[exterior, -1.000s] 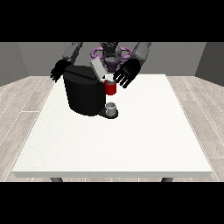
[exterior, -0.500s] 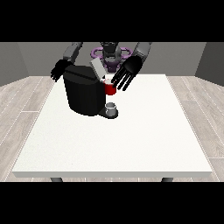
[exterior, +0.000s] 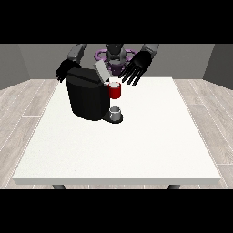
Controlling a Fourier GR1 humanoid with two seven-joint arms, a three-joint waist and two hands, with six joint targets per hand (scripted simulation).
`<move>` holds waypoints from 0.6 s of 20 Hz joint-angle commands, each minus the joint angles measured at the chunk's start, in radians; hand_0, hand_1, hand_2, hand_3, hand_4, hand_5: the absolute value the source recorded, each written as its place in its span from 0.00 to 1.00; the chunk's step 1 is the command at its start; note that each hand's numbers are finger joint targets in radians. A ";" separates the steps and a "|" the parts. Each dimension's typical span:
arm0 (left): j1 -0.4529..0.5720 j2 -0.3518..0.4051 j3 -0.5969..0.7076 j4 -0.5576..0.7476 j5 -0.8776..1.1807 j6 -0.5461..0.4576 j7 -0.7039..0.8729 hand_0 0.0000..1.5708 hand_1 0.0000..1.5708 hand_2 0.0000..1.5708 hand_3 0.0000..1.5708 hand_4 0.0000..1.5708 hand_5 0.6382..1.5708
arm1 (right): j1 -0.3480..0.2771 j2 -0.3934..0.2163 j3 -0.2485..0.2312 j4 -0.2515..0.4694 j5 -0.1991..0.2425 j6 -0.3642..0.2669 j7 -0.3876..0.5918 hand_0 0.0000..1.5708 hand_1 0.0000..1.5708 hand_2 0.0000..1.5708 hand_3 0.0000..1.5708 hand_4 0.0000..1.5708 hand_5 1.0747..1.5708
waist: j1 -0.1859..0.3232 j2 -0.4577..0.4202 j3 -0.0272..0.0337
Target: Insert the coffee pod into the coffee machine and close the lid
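Observation:
The black coffee machine stands at the table's back left, its grey lid tilted up and open. A red thing at the machine sits at its front right, and a small grey thing rests on the machine's base below it. The hand at the view's right hovers above and to the right of the red thing, fingers spread and straight, holding nothing. The hand at the view's left is at the machine's back left corner, partly hidden by it.
The white table stretches towards the camera from the machine. The robot's torso stands behind the table's far edge. Wooden floor surrounds the table.
The hand at the view's right has risen and drawn back to the right, away from the red thing. The hand at the view's left has barely shifted.

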 commanded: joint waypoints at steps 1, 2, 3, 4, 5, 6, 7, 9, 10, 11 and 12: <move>0.047 0.032 0.024 0.006 0.001 0.021 -0.019 0.00 0.00 0.00 0.00 0.00 1.00 | 0.051 -0.045 -0.011 -0.034 -0.035 0.073 -0.005 0.00 0.00 0.00 0.00 0.28 1.00 | -0.018 -0.017 -0.0001; 0.050 -0.005 0.045 -0.002 0.040 -0.004 -0.006 0.00 0.00 0.00 0.00 0.00 1.00 | 0.067 -0.018 -0.014 -0.020 -0.040 0.052 -0.017 0.00 0.00 0.00 0.00 0.28 1.00 | 0.001 -0.054 -0.0001; 0.077 -0.054 0.026 -0.023 0.047 -0.021 -0.013 0.00 0.00 0.00 0.00 0.00 1.00 | 0.073 -0.007 -0.021 0.017 -0.018 0.018 -0.047 0.00 0.00 0.00 0.00 0.27 1.00 | 0.049 -0.085 0.0001; 0.062 -0.065 0.054 -0.020 0.069 -0.019 0.034 0.00 0.00 0.00 0.00 0.00 1.00 | 0.106 -0.007 -0.016 0.021 -0.030 0.043 -0.057 0.00 0.00 0.00 0.00 0.27 1.00 | 0.034 -0.106 0.0002; 0.102 -0.085 0.047 -0.019 0.065 0.004 0.021 0.00 0.00 0.00 0.00 0.00 1.00 | 0.083 0.000 -0.009 -0.013 -0.019 0.009 0.002 0.00 0.00 0.00 0.00 0.25 1.00 | 0.043 -0.120 -0.0002; 0.121 -0.103 0.129 -0.010 0.153 0.013 -0.003 0.00 0.00 0.00 0.00 0.00 1.00 | 0.112 -0.020 -0.029 -0.002 -0.043 0.045 -0.022 0.00 0.00 0.00 0.00 0.24 1.00 | 0.054 -0.124 -0.0007; 0.110 -0.106 0.163 -0.013 0.184 0.011 0.028 0.00 0.00 0.00 0.00 0.00 1.00 | 0.147 0.003 -0.013 0.007 -0.032 0.043 -0.077 0.00 0.00 0.00 0.00 0.25 1.00 | 0.069 -0.159 -0.0003; 0.177 -0.177 0.196 -0.028 0.247 0.027 -0.021 0.00 0.00 0.00 0.00 0.05 1.00 | 0.148 -0.040 -0.048 0.004 -0.055 0.064 -0.045 0.00 0.00 0.00 0.00 0.31 1.00 | 0.108 -0.216 -0.0009; 0.202 -0.183 0.225 -0.025 0.286 0.006 -0.035 0.00 0.00 0.00 0.00 0.16 1.00 | 0.167 -0.056 -0.053 0.005 -0.043 0.059 -0.045 0.00 0.00 0.00 0.00 0.31 1.00 | 0.130 -0.247 -0.0013; 0.229 -0.193 0.270 -0.012 0.337 -0.007 -0.059 0.00 0.00 0.00 0.00 0.17 1.00 | 0.146 -0.082 -0.056 -0.011 -0.053 0.087 -0.028 0.00 0.00 0.00 0.00 0.28 1.00 | 0.148 -0.237 -0.0023; 0.262 -0.220 0.264 -0.014 0.345 -0.017 -0.064 0.00 0.00 0.00 0.00 0.15 1.00 | 0.165 -0.084 -0.046 -0.016 -0.026 0.067 -0.026 0.00 0.00 0.00 0.00 0.23 1.00 | 0.161 -0.281 -0.0019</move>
